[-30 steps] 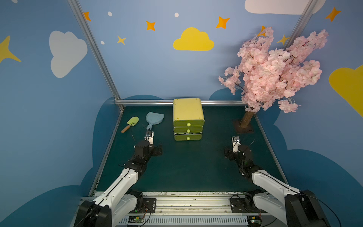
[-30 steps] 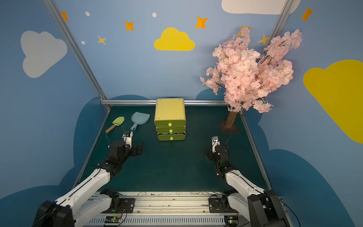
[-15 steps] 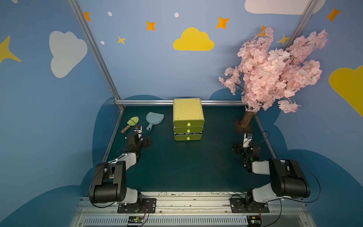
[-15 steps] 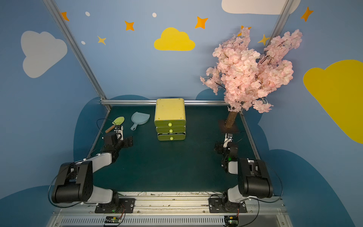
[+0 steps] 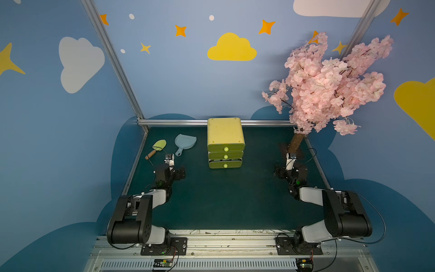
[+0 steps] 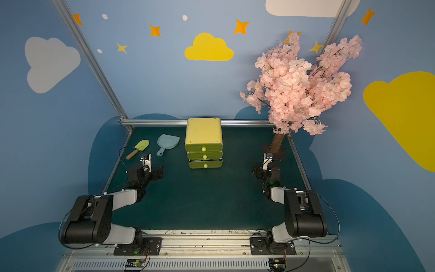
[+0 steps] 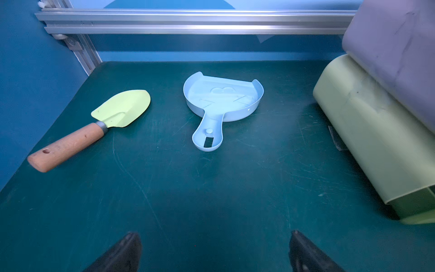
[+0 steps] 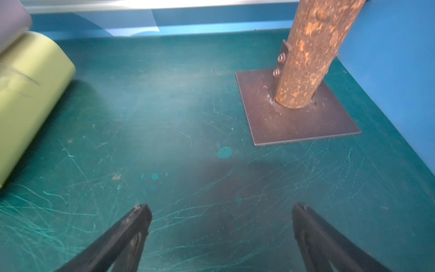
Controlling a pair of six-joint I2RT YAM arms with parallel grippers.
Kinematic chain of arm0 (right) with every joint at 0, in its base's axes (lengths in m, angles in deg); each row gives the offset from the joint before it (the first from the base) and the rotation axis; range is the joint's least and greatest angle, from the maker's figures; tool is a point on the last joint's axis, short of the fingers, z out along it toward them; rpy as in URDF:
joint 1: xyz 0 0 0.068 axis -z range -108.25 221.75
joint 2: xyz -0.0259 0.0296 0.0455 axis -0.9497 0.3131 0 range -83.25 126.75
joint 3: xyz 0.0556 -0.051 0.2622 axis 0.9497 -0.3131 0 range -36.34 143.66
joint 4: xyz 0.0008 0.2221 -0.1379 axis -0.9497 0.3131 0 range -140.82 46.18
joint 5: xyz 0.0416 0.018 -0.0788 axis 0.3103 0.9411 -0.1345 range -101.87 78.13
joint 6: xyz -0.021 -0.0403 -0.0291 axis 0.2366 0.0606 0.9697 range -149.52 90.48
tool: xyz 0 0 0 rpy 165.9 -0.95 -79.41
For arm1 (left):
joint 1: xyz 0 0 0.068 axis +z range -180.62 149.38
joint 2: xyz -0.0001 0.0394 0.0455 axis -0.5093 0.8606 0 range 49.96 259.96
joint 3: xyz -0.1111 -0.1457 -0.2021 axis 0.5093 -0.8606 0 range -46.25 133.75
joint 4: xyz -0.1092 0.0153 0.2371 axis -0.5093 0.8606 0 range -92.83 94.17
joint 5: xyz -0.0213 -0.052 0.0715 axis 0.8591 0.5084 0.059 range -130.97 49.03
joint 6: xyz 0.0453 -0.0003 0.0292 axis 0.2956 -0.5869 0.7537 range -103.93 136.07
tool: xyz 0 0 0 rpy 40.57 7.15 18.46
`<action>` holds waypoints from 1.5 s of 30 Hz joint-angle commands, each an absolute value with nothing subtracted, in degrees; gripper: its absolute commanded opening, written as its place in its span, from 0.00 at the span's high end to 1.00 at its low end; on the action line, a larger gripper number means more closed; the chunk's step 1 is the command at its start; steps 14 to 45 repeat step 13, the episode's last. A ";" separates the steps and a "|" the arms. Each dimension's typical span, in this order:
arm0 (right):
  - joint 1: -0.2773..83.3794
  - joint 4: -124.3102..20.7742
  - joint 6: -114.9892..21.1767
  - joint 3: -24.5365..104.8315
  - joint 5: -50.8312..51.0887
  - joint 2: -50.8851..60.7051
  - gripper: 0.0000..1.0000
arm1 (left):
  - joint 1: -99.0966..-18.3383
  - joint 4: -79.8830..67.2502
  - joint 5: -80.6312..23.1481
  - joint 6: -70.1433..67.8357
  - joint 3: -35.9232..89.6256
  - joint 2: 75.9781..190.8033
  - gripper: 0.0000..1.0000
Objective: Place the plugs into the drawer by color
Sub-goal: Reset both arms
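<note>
The drawer (image 5: 224,136) (image 6: 203,135) is a yellow chest at the back middle of the green table, with three olive drawers and pale knobs facing the front. Its side shows in the left wrist view (image 7: 376,141) and the right wrist view (image 8: 28,94). No plugs show in any view. My left gripper (image 5: 170,162) (image 7: 215,237) stands open and empty, low over the mat to the left of the chest. My right gripper (image 5: 291,160) (image 8: 221,209) is open and empty too, right of the chest and near the tree base.
A green trowel with a wooden handle (image 5: 156,148) (image 7: 94,124) and a light blue dustpan (image 5: 184,143) (image 7: 221,101) lie at the back left. A pink blossom tree (image 5: 329,82) stands at the back right on a metal base plate (image 8: 299,117). Blue walls and an aluminium rail (image 5: 176,122) border the table.
Both arms have folded back, elbows now over the front rail. The left gripper has shifted left and the right gripper right, away from the middle. Both stay open.
</note>
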State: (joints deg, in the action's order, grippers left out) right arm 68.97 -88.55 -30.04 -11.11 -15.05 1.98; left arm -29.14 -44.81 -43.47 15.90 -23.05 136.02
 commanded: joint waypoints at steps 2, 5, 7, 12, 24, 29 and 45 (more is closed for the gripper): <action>68.87 -86.24 -29.05 -10.00 -15.78 1.03 0.01 | -29.09 -46.14 -43.33 14.34 -22.12 138.26 0.01; 68.86 -86.03 -29.00 -9.87 -15.74 1.16 0.02 | -28.69 -53.03 -43.10 13.92 -23.15 140.88 0.01; 68.80 -85.15 -28.57 -9.01 -15.03 1.76 0.01 | -28.60 -47.98 -43.01 13.76 -21.69 139.51 0.01; 69.08 -84.64 -27.64 -9.12 -13.15 1.32 0.02 | -28.64 -48.02 -42.90 13.76 -22.19 139.00 0.01; 69.12 -85.00 -27.46 -9.58 -13.23 0.89 0.02 | -28.63 -48.18 -42.91 13.91 -22.33 138.83 0.01; 69.12 -85.00 -27.46 -9.58 -13.23 0.89 0.02 | -28.63 -48.18 -42.91 13.91 -22.33 138.83 0.01; 69.12 -85.00 -27.46 -9.58 -13.23 0.89 0.02 | -28.63 -48.18 -42.91 13.91 -22.33 138.83 0.01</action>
